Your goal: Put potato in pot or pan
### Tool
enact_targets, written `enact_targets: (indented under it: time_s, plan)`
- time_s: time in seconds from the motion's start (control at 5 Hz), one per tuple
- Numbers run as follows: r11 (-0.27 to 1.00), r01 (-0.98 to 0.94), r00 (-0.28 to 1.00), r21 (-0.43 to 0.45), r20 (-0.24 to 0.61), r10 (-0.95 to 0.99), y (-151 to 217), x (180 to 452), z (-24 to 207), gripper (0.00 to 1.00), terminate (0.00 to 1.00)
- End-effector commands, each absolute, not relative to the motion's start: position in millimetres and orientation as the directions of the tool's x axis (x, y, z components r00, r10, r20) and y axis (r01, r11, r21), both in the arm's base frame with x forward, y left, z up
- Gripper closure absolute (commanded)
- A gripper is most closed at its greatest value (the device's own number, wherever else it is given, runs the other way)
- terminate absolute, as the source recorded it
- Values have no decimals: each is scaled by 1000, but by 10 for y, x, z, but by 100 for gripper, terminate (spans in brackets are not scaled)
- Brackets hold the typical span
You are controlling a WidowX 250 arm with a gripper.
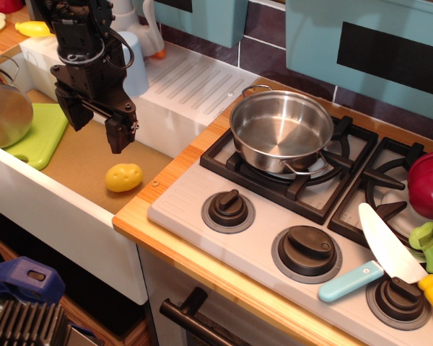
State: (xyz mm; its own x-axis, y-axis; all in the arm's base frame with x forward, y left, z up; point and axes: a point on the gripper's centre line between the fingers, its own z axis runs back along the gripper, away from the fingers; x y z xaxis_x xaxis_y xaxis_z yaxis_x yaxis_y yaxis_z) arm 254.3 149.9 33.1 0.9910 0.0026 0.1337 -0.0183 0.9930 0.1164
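**Potato in the sink, pan on the stove**

The potato [123,177] lies on the tan floor of the toy sink [79,155], close to the sink's right edge beside the wooden counter [202,256]. The gripper [101,121] hangs above and a little left of it, holding nothing; its two dark fingers [120,133] stand apart with a gap between them, and they do not touch the potato.

The pan [281,131] sits empty on the left burner grate of the stove [260,216], well apart from the potato, one wire handle towards the back and one towards the front.

A second steel pot [3,112] rests on a green cutting board [42,133] at the sink's left side. A toy knife [375,259] with a white blade and a yellow handle lies across the stove's front right, near the knobs.
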Motion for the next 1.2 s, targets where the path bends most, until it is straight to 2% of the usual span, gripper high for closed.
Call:
enact_targets:
  time_s: [0.0, 0.4, 0.6, 1.0]
  plan:
    - [993, -18, 991, 116, 134, 3, 1499, 2543, 331, 0, 0]
    - [990, -37, 978, 139, 210, 7, 1586, 2705, -26, 0, 0]
    - [991, -43, 971, 129, 239, 11, 1631, 2736, -204, 0, 0]
    - [996, -45, 962, 81, 272, 22, 1651, 2780, -402, 0, 0]
